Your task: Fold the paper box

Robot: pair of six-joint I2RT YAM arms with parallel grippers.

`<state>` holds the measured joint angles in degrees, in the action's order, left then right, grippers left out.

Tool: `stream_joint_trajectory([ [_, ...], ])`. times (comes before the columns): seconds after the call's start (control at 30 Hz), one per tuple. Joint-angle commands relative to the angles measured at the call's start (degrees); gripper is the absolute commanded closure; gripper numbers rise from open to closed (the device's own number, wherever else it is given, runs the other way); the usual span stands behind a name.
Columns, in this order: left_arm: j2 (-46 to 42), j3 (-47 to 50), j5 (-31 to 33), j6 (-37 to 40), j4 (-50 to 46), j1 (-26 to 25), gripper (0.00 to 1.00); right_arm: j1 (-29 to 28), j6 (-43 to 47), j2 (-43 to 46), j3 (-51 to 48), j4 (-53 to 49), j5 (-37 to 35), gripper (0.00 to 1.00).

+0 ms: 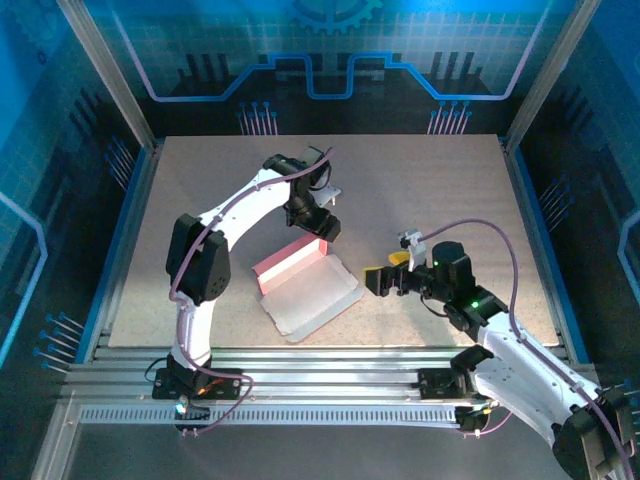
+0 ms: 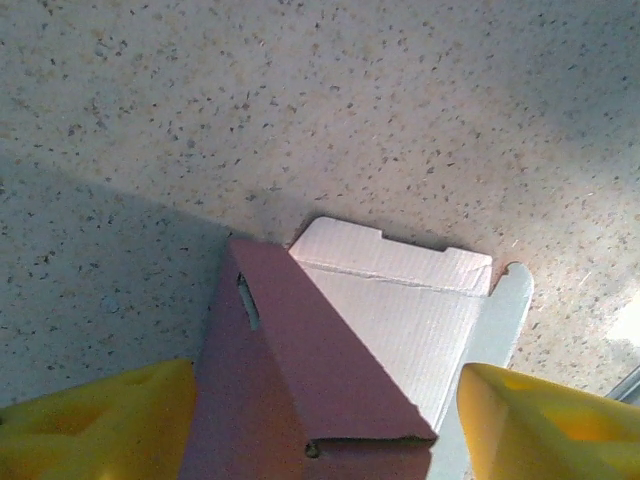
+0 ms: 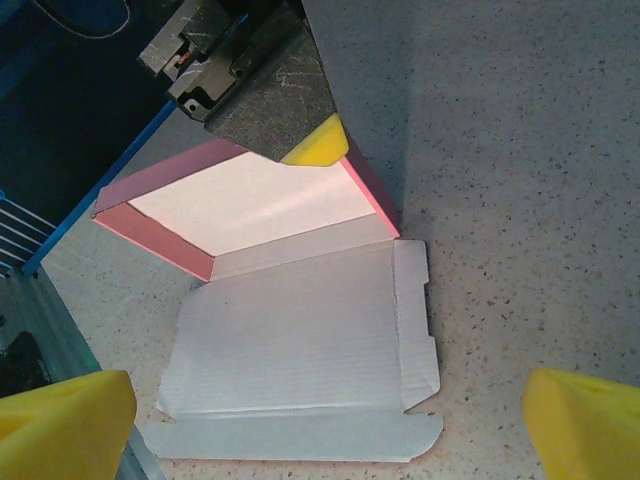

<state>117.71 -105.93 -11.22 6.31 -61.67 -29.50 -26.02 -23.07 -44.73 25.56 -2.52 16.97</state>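
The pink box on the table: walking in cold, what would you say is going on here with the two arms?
Two robot arms are folding a thin pink cardboard box with a whitish inside, lying on the speckled table. The left claw straddles the box's raised pink far wall, jaws open. The right claw hovers open beside the box, not touching it. The near panel and its flaps lie flat, not yet folded.

The surface (image 1: 440, 190) lies bare along its far edge and right side, a narrow free strip separates the right pincer (image 1: 383, 281) from the paper box (image 1: 312, 295), and the left pincer (image 1: 323, 228) and arching left arm (image 1: 235, 210) block the box's raised pink wall from the far left.
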Motion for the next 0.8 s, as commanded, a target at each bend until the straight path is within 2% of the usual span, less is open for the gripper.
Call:
stream_joint_trajectory([
  [0.0,1.28,-2.35,1.3,1.95,-3.85,-0.55,0.36,1.37,-1.46,0.89,-1.47,-1.62,2.55,0.0],
  [0.47,2.52,-3.67,-1.38,0.45,-4.14,-0.96,0.66,2.49,-2.57,-0.62,-1.83,-0.98,3.12,0.0],
  [0.57,2.0,-3.24,-6.76,-0.93,-3.17,0.77,0.68,2.47,-4.4,-1.1,-1.36,-1.54,1.57,0.0],
  [0.63,1.29,-2.15,-12.8,-3.22,-1.39,3.22,0.69,2.52,-5.73,-1.5,-0.34,-2.66,0.43,0.0],
  [0.77,-2.78,4.7,-18.53,-9.13,6.58,6.79,0.67,2.96,-5.81,-1.57,3.52,-7.77,-0.28,0.0],
])
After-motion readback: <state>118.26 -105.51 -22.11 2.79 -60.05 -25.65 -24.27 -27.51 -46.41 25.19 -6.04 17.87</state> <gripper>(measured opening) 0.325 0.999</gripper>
